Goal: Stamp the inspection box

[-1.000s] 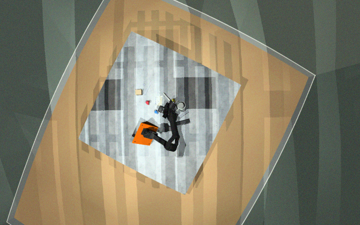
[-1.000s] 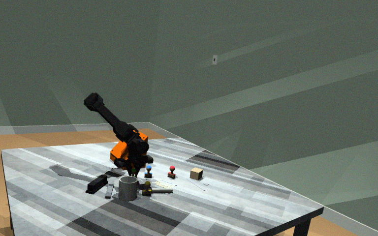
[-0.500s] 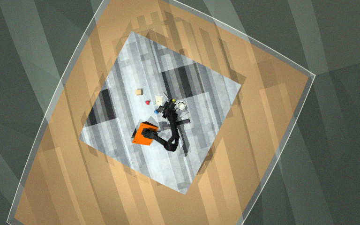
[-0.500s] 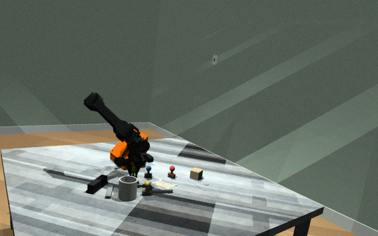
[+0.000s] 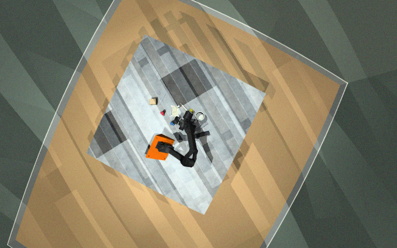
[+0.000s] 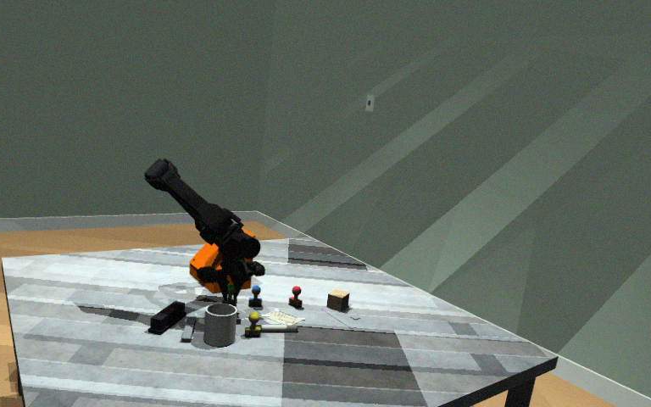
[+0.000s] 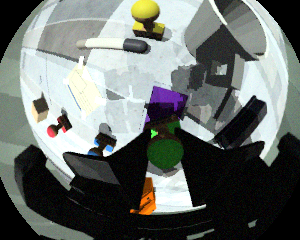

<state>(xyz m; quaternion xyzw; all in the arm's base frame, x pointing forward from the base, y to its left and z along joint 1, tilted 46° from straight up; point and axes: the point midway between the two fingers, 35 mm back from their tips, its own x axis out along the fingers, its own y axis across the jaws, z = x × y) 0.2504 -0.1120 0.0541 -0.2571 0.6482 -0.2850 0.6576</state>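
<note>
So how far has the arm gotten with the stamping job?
The gripper holds the green-knobbed stamp over the purple pad, seemingly at inking. Whether it's inked, I can't tell. The print on the card and the put-back apparently remain.
</note>
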